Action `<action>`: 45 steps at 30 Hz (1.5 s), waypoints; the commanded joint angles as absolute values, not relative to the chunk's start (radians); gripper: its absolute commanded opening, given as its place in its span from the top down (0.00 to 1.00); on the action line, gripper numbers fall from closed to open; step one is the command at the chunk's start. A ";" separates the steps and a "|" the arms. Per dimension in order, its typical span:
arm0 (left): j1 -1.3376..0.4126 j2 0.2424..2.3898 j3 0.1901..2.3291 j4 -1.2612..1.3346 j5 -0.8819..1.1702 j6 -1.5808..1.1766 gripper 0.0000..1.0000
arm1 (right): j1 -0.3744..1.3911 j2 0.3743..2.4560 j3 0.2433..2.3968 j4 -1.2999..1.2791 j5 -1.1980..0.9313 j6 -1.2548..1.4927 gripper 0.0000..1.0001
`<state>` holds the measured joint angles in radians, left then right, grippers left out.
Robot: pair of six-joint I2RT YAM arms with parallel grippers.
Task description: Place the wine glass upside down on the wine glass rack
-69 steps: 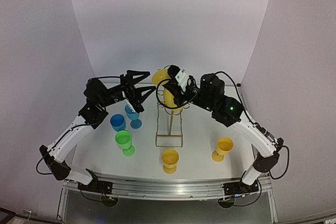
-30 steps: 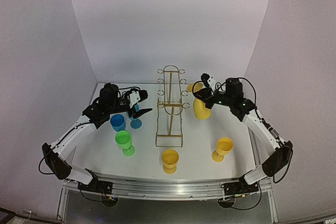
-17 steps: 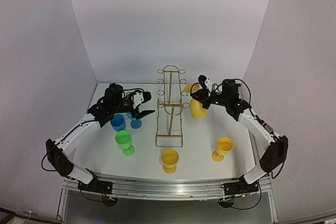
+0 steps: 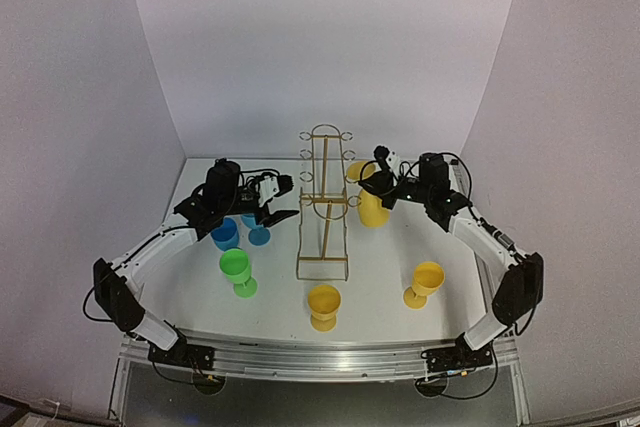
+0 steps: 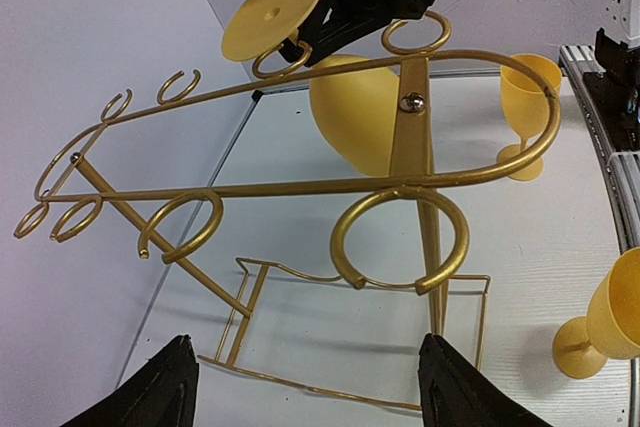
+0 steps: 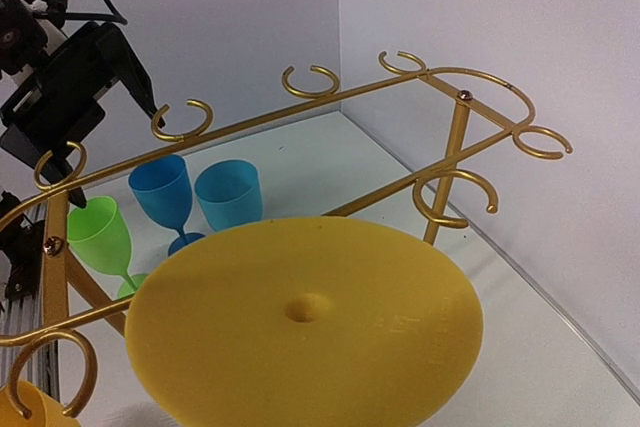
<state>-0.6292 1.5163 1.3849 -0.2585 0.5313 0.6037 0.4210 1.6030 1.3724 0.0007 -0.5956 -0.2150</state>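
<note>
Top external shows the white table (image 4: 400, 247) with the gold wine glass rack (image 4: 323, 207) standing at its middle. The right gripper (image 4: 381, 179) is clenched on the stem of the yellow wine glass (image 4: 372, 209), which it holds foot-up and tilted just beside the rack's right-hand loops (whether the stem sits in a loop I cannot tell). The left gripper (image 4: 283, 197) hangs released at the rack's other side, near two blue glasses (image 4: 225, 233). A green glass (image 4: 236, 269) and two more yellow glasses (image 4: 323, 303) stand nearer the arm bases.

Left of the rack (image 4: 323, 209) stand blue glasses (image 4: 225, 234), a green glass (image 4: 236, 272) and the left gripper (image 4: 282, 197). A yellow glass (image 4: 323, 305) blocks its near end. The right gripper (image 4: 376, 184) and its wine glass (image 4: 372, 211) crowd the far right side; nearer, bare table (image 4: 385, 247) gives clearance.
</note>
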 commanded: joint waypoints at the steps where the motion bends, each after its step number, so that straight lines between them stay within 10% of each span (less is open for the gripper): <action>1: -0.630 1.532 1.423 -0.208 0.556 0.602 0.25 | 0.419 1.620 1.378 0.047 -0.647 -0.210 1.00; 45: -0.630 1.611 1.493 -0.094 0.590 0.601 0.26 | 0.457 1.661 1.340 0.223 -0.657 -0.137 1.00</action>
